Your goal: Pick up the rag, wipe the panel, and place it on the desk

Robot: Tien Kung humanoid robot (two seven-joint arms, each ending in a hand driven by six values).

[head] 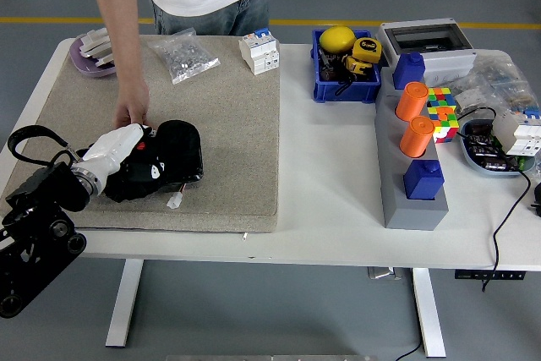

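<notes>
A: Left hand [114, 148] state?

B: It comes in from the lower left on the black arm. White shell on top, fingers curled down into the black rag [161, 161] and gripping it. The rag is bunched under and just right of the hand.

A: Where does the rag sit?

B: On a black panel, in the near left part of the beige mat, close to the mat's front edge. The mat lies flat on the left half of the white surface [330, 183]. A small white connector [176, 201] on thin wires shows just below the rag.

A: The person?

B: Standing at the far side, white shirt. One hand of the person [131, 112] is down on the mat, touching or nearly touching the robot's hand at its far side; I cannot tell which.

A: Right hand?

B: Out of frame.

A: Other items on the mat?

B: A clear bag of small parts [184, 55] and a white breaker block [260, 51] along the far edge, and a purple dish [95, 48] at the far left corner, partly off the mat.

A: Right half of the surface?

B: A blue bin [345, 82] with a yellow ball and tape measure, a grey box [423, 42], a grey slab [406, 183] carrying two orange cylinders and two blue blocks, and a colour cube [444, 112] beside it.
</notes>
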